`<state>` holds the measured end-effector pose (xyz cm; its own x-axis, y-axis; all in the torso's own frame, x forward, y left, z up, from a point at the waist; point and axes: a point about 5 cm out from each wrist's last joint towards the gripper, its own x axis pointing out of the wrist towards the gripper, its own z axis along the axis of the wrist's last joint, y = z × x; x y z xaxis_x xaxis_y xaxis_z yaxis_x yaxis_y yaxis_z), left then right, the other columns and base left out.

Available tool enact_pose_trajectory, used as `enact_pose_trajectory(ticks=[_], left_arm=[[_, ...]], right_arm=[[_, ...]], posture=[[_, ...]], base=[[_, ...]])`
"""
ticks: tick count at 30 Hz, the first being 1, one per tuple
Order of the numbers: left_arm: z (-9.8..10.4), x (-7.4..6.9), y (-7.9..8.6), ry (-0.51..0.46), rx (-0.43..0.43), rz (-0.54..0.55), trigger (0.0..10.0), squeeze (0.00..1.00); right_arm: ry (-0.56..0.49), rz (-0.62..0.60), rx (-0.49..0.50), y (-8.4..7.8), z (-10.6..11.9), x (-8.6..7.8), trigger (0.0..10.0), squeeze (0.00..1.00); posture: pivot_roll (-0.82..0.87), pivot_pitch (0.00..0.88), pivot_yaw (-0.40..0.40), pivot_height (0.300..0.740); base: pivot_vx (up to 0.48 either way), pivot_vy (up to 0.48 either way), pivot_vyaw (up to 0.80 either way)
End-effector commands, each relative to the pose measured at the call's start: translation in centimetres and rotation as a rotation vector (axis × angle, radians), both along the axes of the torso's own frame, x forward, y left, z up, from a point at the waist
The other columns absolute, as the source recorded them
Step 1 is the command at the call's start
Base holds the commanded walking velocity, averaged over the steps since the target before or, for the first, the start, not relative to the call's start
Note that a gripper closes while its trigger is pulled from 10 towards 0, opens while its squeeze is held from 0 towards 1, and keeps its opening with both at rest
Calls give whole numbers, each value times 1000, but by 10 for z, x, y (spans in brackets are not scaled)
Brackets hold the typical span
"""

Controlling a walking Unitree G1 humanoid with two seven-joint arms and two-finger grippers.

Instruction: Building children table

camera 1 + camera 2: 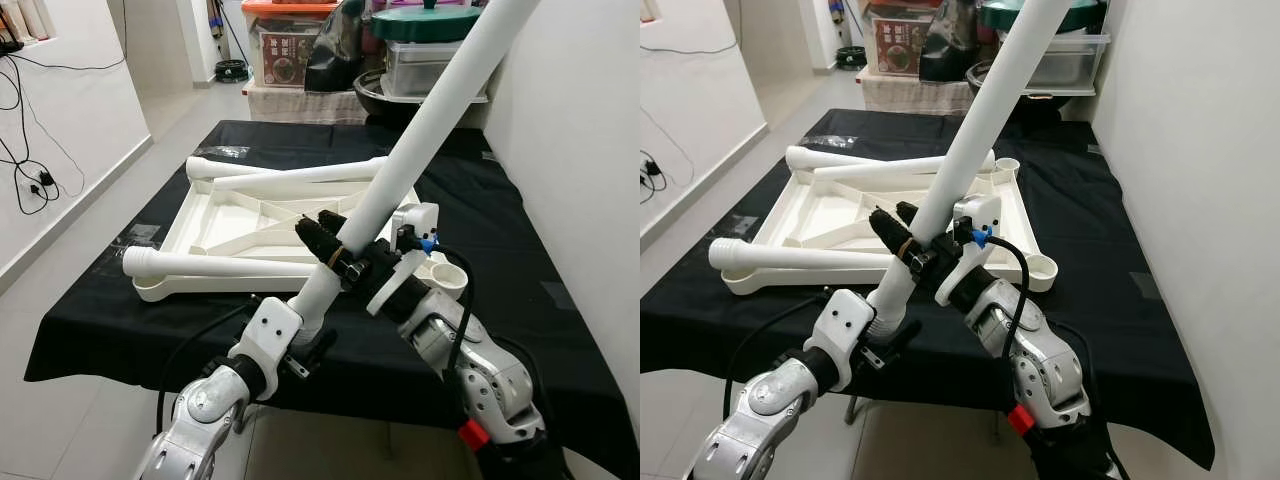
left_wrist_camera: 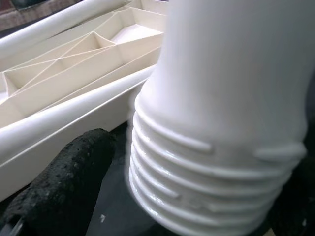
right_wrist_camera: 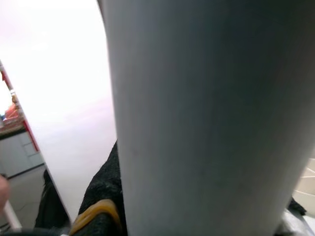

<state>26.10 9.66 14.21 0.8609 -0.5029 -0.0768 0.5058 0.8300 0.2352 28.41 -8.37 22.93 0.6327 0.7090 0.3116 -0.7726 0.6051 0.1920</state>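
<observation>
White plastic: the held table leg (image 1: 430, 125) was a long white tube slanting up and away from the robot, its threaded end (image 2: 197, 196) low at the near edge of the counter (image 1: 90, 310).
Why held so: judged, the thread was kept free and pointing down so it could be steered into a corner socket (image 1: 447, 276) of the tabletop.
Tabletop: the white tabletop (image 1: 230, 215) lay upside down on the black-draped counter, ribs up.
Spare legs: three more legs (image 1: 215, 263) lay across it, not yet screwed in.
Right gripper: the right gripper (image 1: 335, 245) crossed the leg above the thread, jaws closed around the tube.
Left gripper: the left gripper (image 1: 305, 335) sat at the leg's lower end; the left wrist view showed one finger (image 2: 64, 182) beside the thread, but whether those jaws were clamping could not be told.
Arm pose: both silver forearms rose from below, the right bent inward at the wrist.
Background: storage bins (image 1: 430, 60) stood behind the counter.
</observation>
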Motion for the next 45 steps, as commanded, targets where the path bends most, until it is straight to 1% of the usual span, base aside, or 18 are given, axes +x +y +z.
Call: enact_pose_trajectory(ticks=[1,3,12,16,22,25,30,35,39,40,41,42,45], left_arm=[[-3,2,5,7,22,9,10000,0],[-3,2,5,-5,47,-6,10000,0],[-4,1,0,-1,57,-43,10000,0],[-5,-4,-8,-11,87,-126,10000,0],[-6,-5,-9,-2,77,-124,10000,0],[-7,-5,-8,-12,99,-123,10000,0],[-8,-4,-7,-9,98,-121,10000,0],[-7,-4,-7,-31,124,-136,10000,0],[-8,-5,-9,-28,118,-142,10000,0],[-8,-6,-9,-28,119,-146,9686,0],[-8,-6,-9,-28,119,-146,9686,0],[-8,-7,-10,-34,114,-158,1608,0],[-8,-8,-10,-34,97,-159,1608,0]], right_arm=[[1,49,-12,5,-1,-6,10000,0],[3,55,-20,5,-3,-7,10000,0],[6,65,-34,7,-4,-8,10000,0],[5,73,-44,9,-5,-9,10000,0],[1,74,-51,10,-5,-8,10000,0],[2,76,-49,11,-5,-8,10000,0],[3,89,-53,11,-6,-10,10000,0],[0,101,-63,12,-7,-11,10000,0],[-1,102,-69,12,-7,-12,10000,0],[-1,105,-70,12,-7,-12,10000,0],[-1,105,-70,12,-7,-12,10000,0],[-2,107,-76,13,-8,-12,10000,0],[-1,106,-77,13,-8,-12,10000,0]], posture=[[41,0,1,740],[40,0,0,740],[40,0,4,740],[42,0,4,740],[41,0,4,740],[39,0,3,740],[39,0,3,740],[39,0,3,740],[37,0,4,740],[37,0,4,740],[37,0,4,740],[37,0,5,740],[37,0,5,740]], base=[[0,0,0],[0,0,0],[0,0,0],[0,0,0],[0,0,0],[0,0,0],[0,0,0],[0,0,0],[0,0,0],[0,0,0],[0,0,0],[0,0,0],[0,0,0]])
